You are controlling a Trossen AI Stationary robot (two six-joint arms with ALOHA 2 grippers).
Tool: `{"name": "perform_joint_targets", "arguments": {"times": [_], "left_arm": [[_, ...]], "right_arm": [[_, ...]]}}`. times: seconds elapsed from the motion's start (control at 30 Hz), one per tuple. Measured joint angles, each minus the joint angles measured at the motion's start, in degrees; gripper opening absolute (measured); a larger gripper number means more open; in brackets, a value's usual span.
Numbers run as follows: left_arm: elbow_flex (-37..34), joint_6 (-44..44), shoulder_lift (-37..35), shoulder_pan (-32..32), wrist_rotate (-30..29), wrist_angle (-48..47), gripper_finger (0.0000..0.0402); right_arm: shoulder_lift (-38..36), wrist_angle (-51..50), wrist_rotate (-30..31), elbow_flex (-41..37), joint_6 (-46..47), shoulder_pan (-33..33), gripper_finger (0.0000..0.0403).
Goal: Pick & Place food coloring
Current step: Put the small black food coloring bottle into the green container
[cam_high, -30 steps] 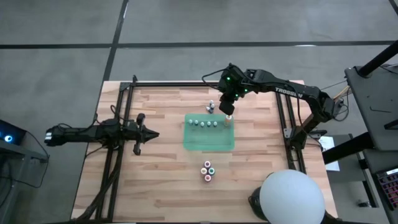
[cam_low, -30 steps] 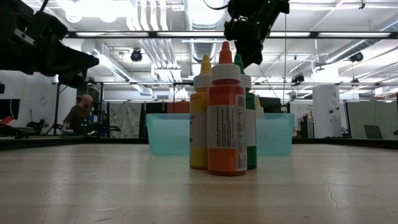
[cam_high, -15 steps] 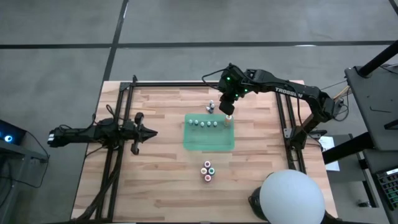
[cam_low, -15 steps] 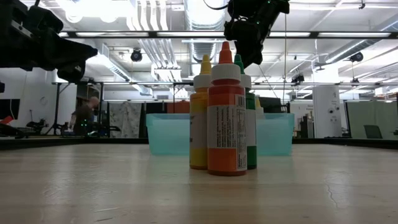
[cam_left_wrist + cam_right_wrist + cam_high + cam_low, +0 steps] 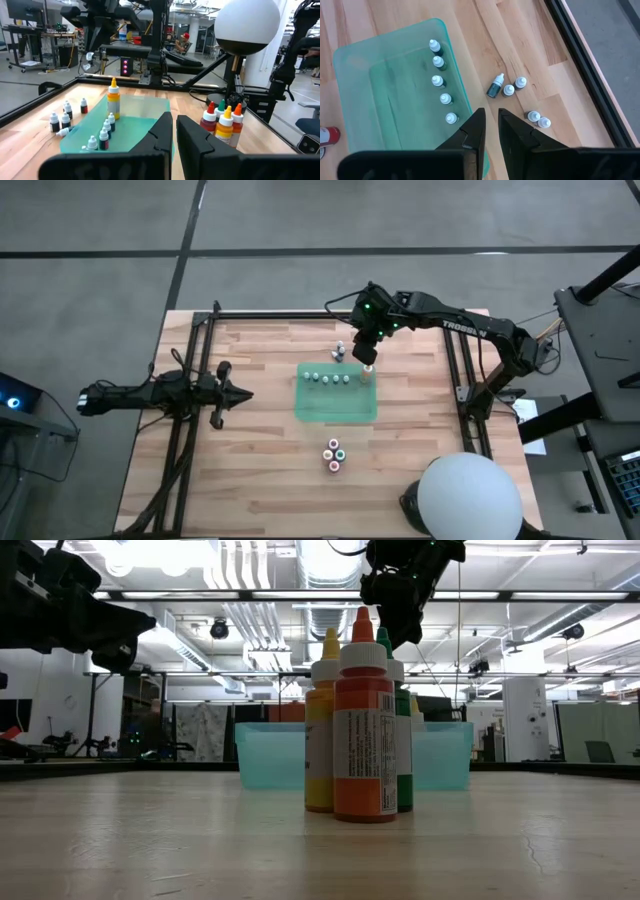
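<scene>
The green tray point(image 5: 335, 408) sits mid-table with a row of small bottles point(image 5: 329, 378) along its far edge and the taller yellow-orange dropper bottle point(image 5: 367, 375) at that row's right end; the rest of the tray floor is bare. A few loose small bottles point(image 5: 520, 100) crowd the wood just beyond the tray's far side. Four larger bottles point(image 5: 334, 455) stand clustered nearer the front edge, leaving open wood between them and the tray and wide open board to the left.
</scene>
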Motion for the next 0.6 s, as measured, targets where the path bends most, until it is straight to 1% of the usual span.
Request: {"name": "perform_joint_targets", "arguments": {"times": [0.47,0.6], "left_arm": [[0.0,0.0,0.55,0.02,0.0,0.0,0.0],[0.0,0.0,0.55,0.02,0.0,0.0,0.0]], "right_arm": [[0.0,-0.04,-0.13,0.0,1.55,0.0,0.0043],[0.22,-1.94,-0.22,1.61,2.08,0.02,0.0043]]}}
